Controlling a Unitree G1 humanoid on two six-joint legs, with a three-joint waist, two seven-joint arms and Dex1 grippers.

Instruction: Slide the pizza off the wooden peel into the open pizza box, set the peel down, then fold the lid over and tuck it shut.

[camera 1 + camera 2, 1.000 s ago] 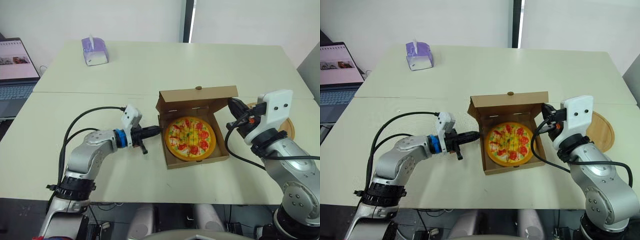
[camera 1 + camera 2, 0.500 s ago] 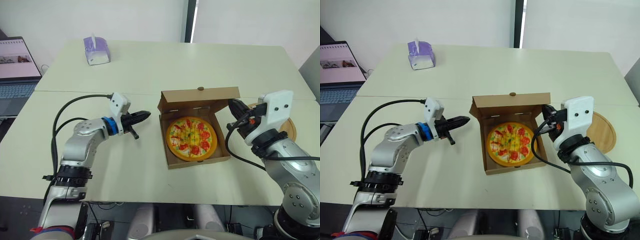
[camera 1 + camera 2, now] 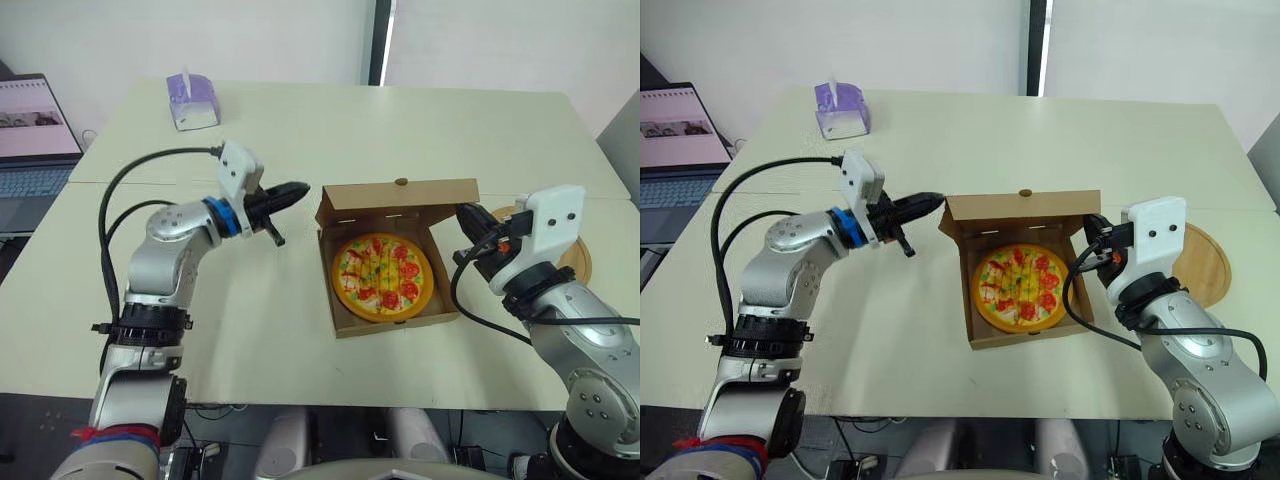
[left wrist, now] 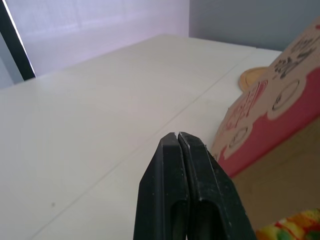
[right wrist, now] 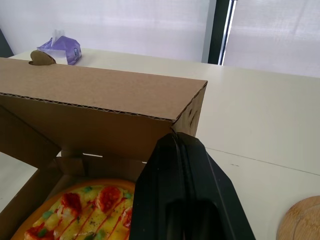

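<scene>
Pizza (image 3: 381, 276) is seen lying flat inside the box (image 3: 345, 325), which sits toward the front edge of the table (image 3: 300, 130), right of centre. The lid (image 3: 400, 192) is held half raised from the box's rear wall, leaning forward over the pizza, not tucked.

Peel (image 3: 1200, 262) is laid flat near the right edge of the table, apart from the box and partly hidden by the right arm.

Left gripper (image 3: 303, 187): fingers pressed together, nothing held; poised above the table just beside the lid's left rear corner.

Right gripper (image 5: 175, 137): fingers pressed together, nothing held; placed at the lid's right corner. Contact cannot be confirmed.

A tissue box (image 3: 190, 102) is noted near the far left corner. A laptop (image 3: 35, 130) is noted beyond the left edge.
</scene>
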